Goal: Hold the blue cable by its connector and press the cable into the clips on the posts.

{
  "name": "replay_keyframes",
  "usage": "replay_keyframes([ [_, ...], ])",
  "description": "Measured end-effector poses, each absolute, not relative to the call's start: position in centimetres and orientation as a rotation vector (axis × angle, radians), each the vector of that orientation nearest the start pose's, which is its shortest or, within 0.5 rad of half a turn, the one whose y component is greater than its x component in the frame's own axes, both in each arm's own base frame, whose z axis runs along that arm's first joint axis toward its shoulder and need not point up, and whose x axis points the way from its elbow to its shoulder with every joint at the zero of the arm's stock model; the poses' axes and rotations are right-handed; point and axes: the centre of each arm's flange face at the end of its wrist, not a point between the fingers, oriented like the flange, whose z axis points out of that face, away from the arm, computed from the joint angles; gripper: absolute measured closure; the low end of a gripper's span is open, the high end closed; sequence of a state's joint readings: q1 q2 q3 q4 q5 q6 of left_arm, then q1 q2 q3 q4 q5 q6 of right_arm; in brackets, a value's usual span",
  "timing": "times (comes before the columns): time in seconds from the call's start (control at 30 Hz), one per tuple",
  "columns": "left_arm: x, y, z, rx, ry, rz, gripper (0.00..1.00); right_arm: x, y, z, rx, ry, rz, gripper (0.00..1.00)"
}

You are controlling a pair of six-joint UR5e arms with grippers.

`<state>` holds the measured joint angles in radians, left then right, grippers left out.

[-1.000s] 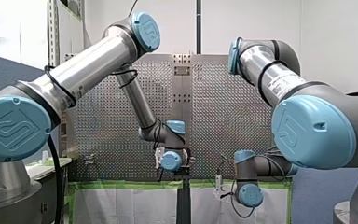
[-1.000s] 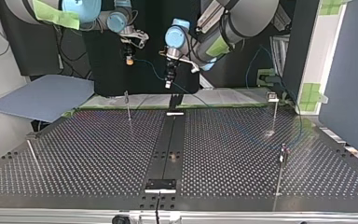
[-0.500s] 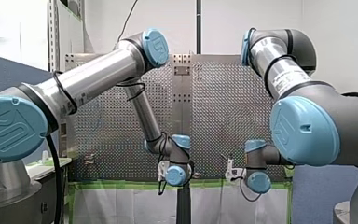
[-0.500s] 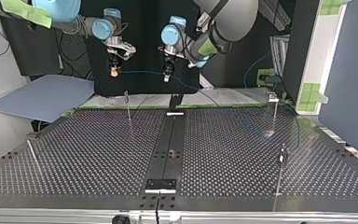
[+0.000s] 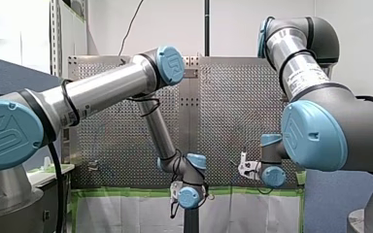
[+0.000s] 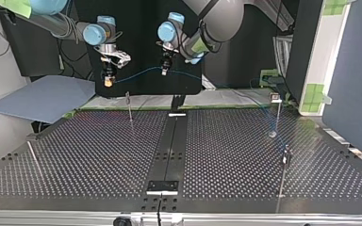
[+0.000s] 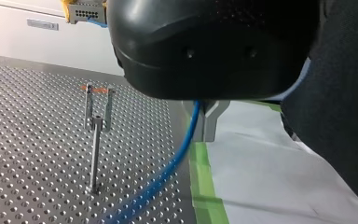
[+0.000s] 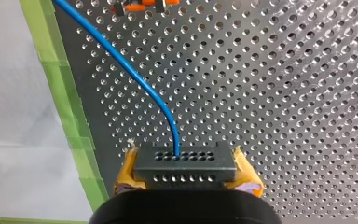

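Observation:
In the right wrist view my right gripper (image 8: 185,171) is shut on the black connector (image 8: 185,162), which sits between its yellow pads (image 8: 127,169). The blue cable (image 8: 130,72) leaves the connector and curves over the perforated table. In the top view my right gripper (image 6: 107,79) hangs at the left, above a thin post (image 6: 129,106). The blue cable (image 6: 136,74) runs from it to my left gripper (image 6: 164,70). In the left wrist view my left gripper (image 7: 204,119) is shut on the blue cable (image 7: 190,135), beside a post with a clip (image 7: 95,133).
More posts stand at the top view's right (image 6: 277,110), near right (image 6: 285,165) and near left (image 6: 33,157). A black rail (image 6: 172,141) runs down the table's middle. Green tape (image 7: 203,172) edges the table by white sheets. A blue board (image 6: 42,96) lies at the top view's left.
In the top view my right gripper moved left and lower with the connector. My left gripper rose slightly and shifted left. The cable between them is drawn out longer.

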<state>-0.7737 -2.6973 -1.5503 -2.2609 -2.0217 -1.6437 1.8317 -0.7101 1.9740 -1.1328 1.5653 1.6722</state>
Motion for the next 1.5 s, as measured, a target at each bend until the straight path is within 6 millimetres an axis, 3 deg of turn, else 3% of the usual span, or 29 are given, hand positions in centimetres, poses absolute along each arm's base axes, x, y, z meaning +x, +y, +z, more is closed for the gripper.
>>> replay_keyframes([
  [0.5,40.6,-53.9,-9.8,0.251,1.732,-0.249,1.0,25.2,-48.5,-8.6,1.493,-1.291,1.336,1.0],
  [1.03,42.5,-55.2,-8.4,0.224,1.698,-0.264,1.0,23.9,-54.2,-7.2,1.458,-1.304,1.33,1.0],
  [1.5,44.3,-56.8,-6.6,0.209,1.674,-0.283,1.0,23.0,-56.7,-6.3,1.447,-1.304,1.344,1.0],
])
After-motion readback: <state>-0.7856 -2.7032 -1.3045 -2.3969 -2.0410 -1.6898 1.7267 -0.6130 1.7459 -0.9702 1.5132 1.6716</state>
